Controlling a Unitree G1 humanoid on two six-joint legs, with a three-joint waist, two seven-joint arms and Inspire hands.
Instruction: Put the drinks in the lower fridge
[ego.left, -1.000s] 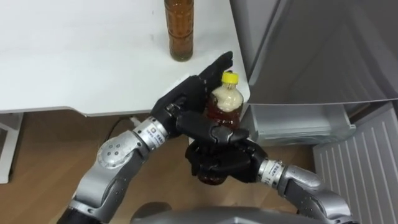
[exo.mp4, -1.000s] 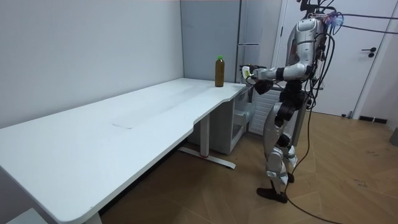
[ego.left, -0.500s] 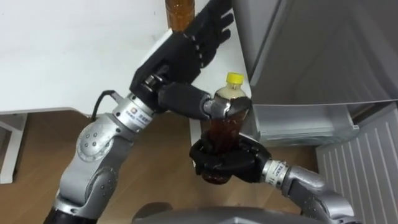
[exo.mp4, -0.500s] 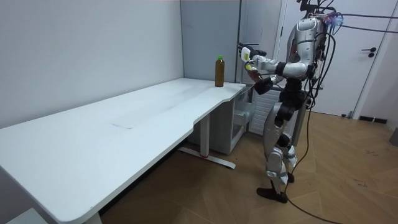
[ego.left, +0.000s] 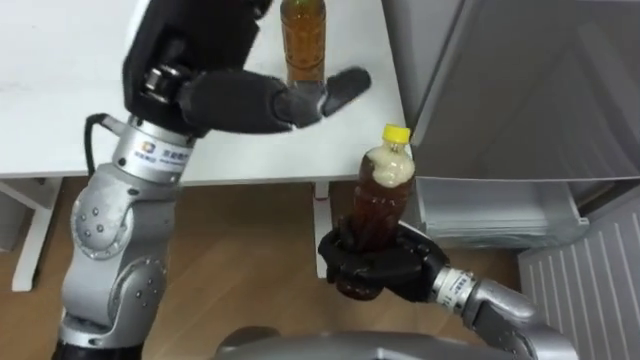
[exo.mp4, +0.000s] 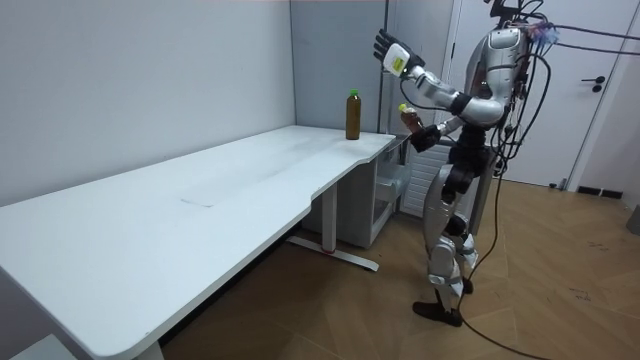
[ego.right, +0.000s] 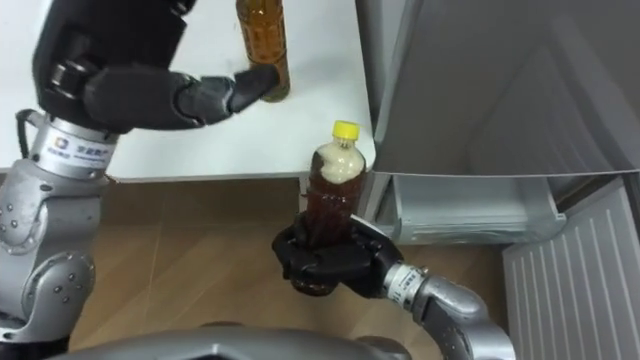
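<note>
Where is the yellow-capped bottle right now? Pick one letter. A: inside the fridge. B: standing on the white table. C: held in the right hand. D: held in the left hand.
C: the right hand has its fingers curled round the lower body of the yellow-capped bottle, while the left hand is raised open above the table.

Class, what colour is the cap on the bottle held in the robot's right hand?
Yellow: the cap of the bottle shows best in the left eye view.
</note>
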